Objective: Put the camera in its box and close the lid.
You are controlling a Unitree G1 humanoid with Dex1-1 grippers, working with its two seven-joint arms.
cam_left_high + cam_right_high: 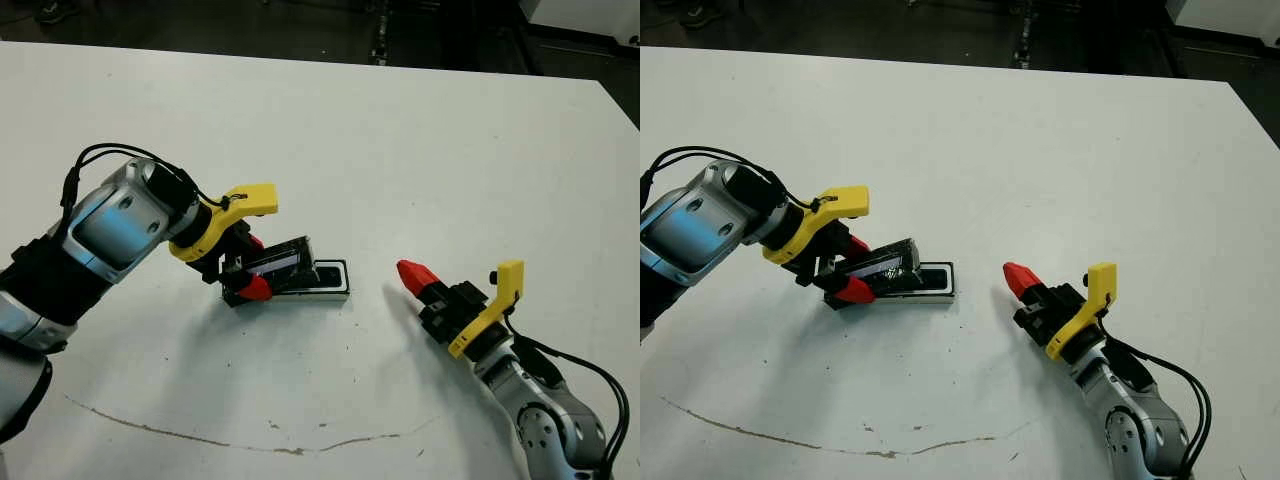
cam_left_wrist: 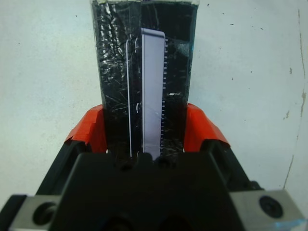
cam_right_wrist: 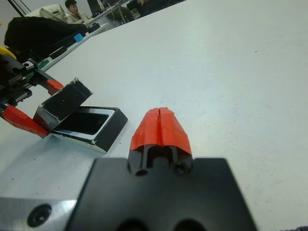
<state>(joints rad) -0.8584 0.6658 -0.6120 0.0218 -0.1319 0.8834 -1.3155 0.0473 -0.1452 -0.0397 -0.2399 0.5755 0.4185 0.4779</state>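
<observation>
The box [image 1: 334, 284], a shallow black tray with a white rim, lies flat at the table's middle. Inside it rests the camera [image 3: 88, 121], showing its glossy black face. The lid [image 1: 282, 260], black with crinkled foil, is tilted up over the box's left end, its far end raised. My left gripper [image 1: 256, 264] is shut on the lid, one red finger [image 2: 91, 129] on each long side. My right gripper [image 1: 412, 275] is shut on nothing, low over the table a short way right of the box.
A thin dark curved mark [image 1: 200, 435] runs across the table near its front edge. Beyond the far side, the right wrist view shows a person [image 3: 73, 10] seated by a dark bundle [image 3: 43, 29].
</observation>
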